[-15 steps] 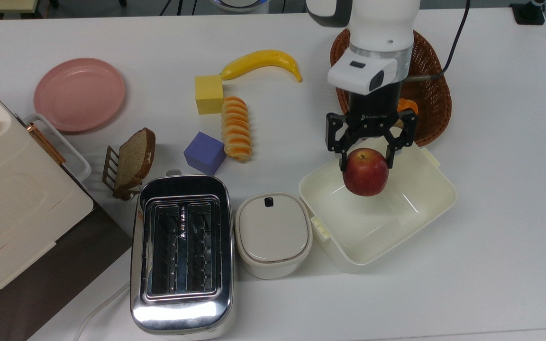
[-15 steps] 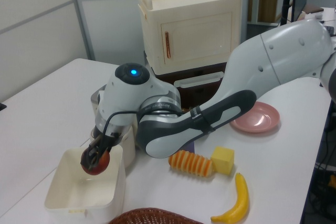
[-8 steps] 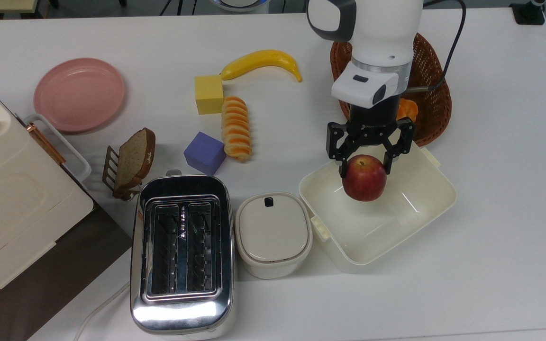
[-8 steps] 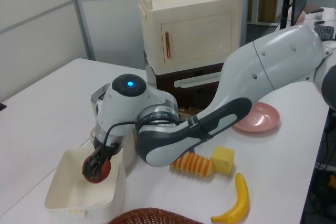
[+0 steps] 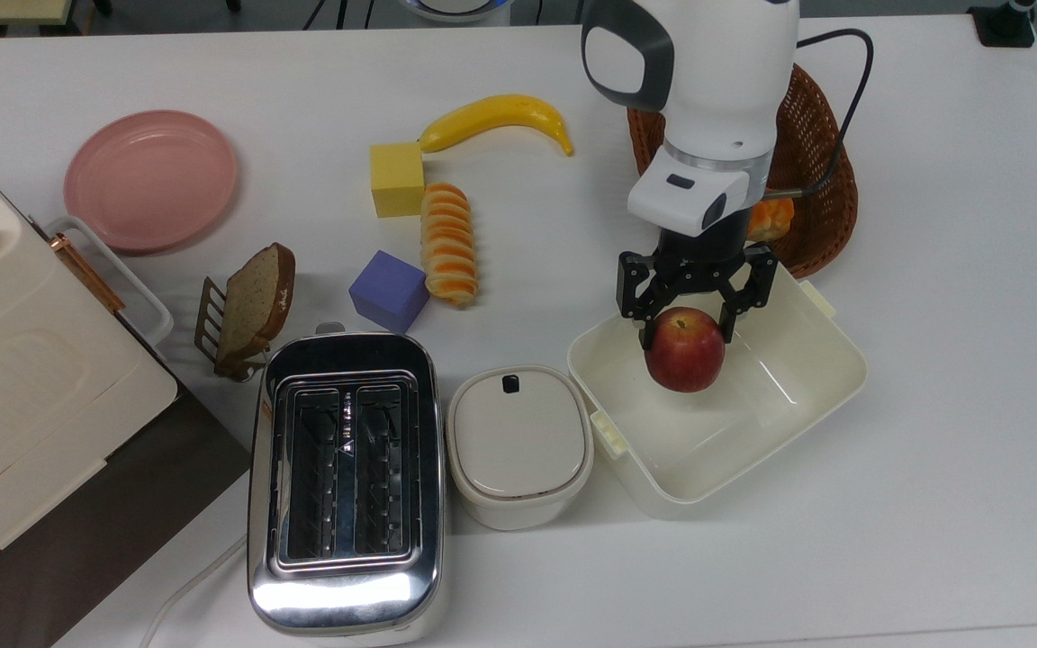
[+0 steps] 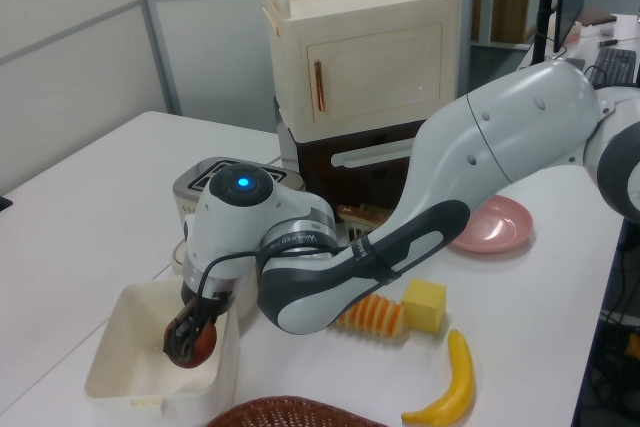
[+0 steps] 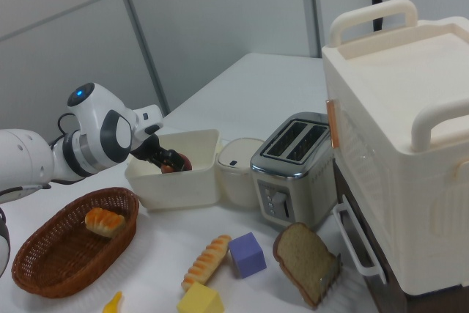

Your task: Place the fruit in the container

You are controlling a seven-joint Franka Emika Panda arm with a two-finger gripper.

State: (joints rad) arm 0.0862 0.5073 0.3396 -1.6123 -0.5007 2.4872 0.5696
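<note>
Glossy chrome toaster (image 5: 345, 486), woven wicker basket (image 5: 820, 193), smooth plastic tub (image 5: 807, 405), matt table (image 5: 933, 495)

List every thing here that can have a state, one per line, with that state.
gripper: shut on the apple, lowered into the tub.
apple: held between the fingers, inside the tub.
tub: open, upright.
lidded pot: lid on.
toaster: slots empty.
pink plate: empty, upright.
wicker basket: holds a bread roll.
cabinet: door closed.
</note>
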